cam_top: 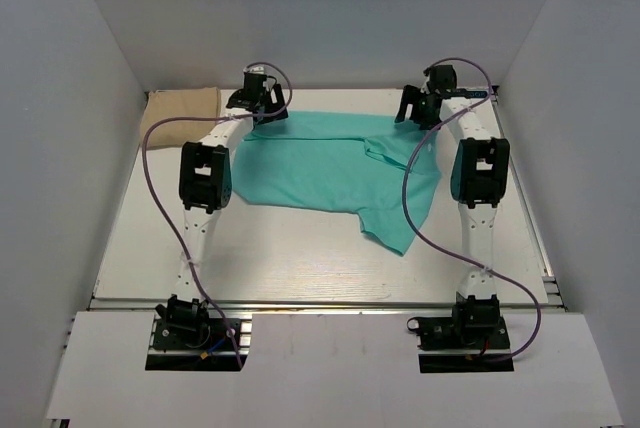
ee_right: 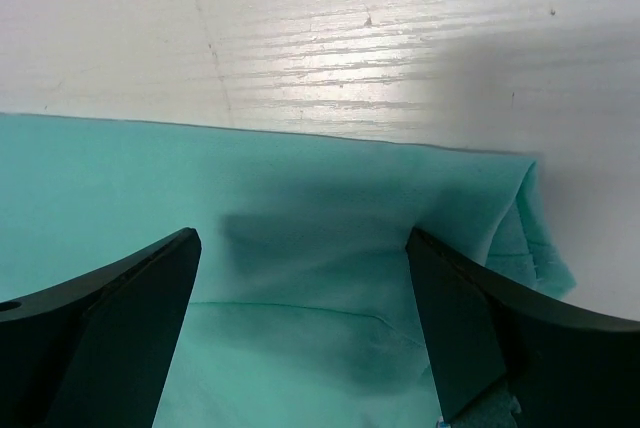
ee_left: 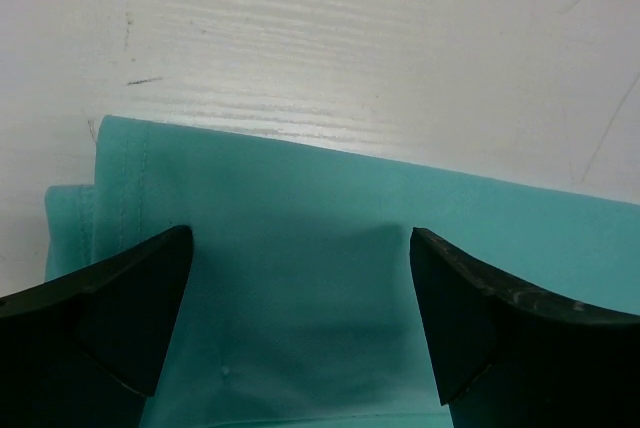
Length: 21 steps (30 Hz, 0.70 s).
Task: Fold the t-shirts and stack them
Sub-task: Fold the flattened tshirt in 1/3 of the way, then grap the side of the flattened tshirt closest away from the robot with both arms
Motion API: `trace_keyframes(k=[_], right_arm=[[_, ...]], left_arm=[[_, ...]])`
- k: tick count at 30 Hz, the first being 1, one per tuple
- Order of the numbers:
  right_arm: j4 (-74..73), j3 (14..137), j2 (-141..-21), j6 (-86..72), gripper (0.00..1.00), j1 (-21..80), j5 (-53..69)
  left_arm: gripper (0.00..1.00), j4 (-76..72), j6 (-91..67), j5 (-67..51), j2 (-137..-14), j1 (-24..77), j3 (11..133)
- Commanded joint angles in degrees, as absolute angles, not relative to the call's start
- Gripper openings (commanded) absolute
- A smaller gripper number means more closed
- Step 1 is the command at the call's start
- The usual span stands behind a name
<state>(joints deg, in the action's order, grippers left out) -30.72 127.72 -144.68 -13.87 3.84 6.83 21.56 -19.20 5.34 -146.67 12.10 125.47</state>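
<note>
Top external: the teal-green t-shirt (cam_top: 320,168) lies spread across the table's (cam_top: 290,258) far half, and the tan-beige t-shirt (cam_top: 180,108) sits folded in the far-left corner, apart from it. The left gripper (cam_top: 262,108) and right gripper (cam_top: 418,110) are at the teal shirt's far edge, 1 at each end. Left wrist: fingers (ee_left: 130,308) spread wide over teal cloth, nothing pinched. Right wrist: fingers (ee_right: 120,318) spread too, with a doubled-over corner at right.
</note>
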Motion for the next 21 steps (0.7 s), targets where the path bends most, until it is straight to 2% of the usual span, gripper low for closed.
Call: trace_keyframes(k=[1, 3, 6, 7, 9, 14, 15, 17, 18, 21], right_arm=[[-29.3, 127.5, -141.6, -8.6, 0.90, 4.0, 7.7], [-26.1, 123.7, -138.6, -5.4, 0.90, 4.3, 7.1], [-23.8, 115.4, -127.0, -1.9, 0.90, 5.5, 5.2], [-23.6, 113.4, -123.0, -0.3, 0.90, 6.1, 4.6], [-21.7, 104.4, -116.7, 1.5, 0.90, 7.5, 1.3], [-19.3, 83.8, -98.8, 0.4, 0.90, 12.6, -4.3], [-18.6, 76.6, -97.0, -3.0, 0.90, 12.8, -5.1], [-19.1, 72.5, -91.9, -4.2, 0.90, 14.6, -5.3], [-19.1, 66.8, -88.6, -5.3, 0.90, 15.6, -5.4], [-18.4, 62.4, -81.6, -8.1, 0.90, 19.0, -6.2]], left_arm=[[1.00, 25.7, -19.9, 5.8, -146.3, 11.7, 127.5], [1.00, 22.7, -19.1, 6.4, -140.0, 11.7, 124.7], [1.00, 20.3, -17.9, 9.0, -131.6, 11.7, 116.2], [1.00, 19.6, -17.9, 9.8, -125.5, 11.7, 111.1], [1.00, 19.1, -17.3, 12.7, -119.2, 12.2, 105.5], [1.00, 26.2, -25.3, 16.6, -104.5, 11.7, 88.1], [1.00, 29.2, -29.1, 17.8, -100.7, 11.7, 83.5], [1.00, 31.5, -30.7, 19.4, -97.4, 11.7, 79.7], [1.00, 32.5, -32.7, 19.4, -96.2, 11.7, 76.2], [1.00, 34.0, -35.4, 19.4, -91.8, 11.7, 68.9]])
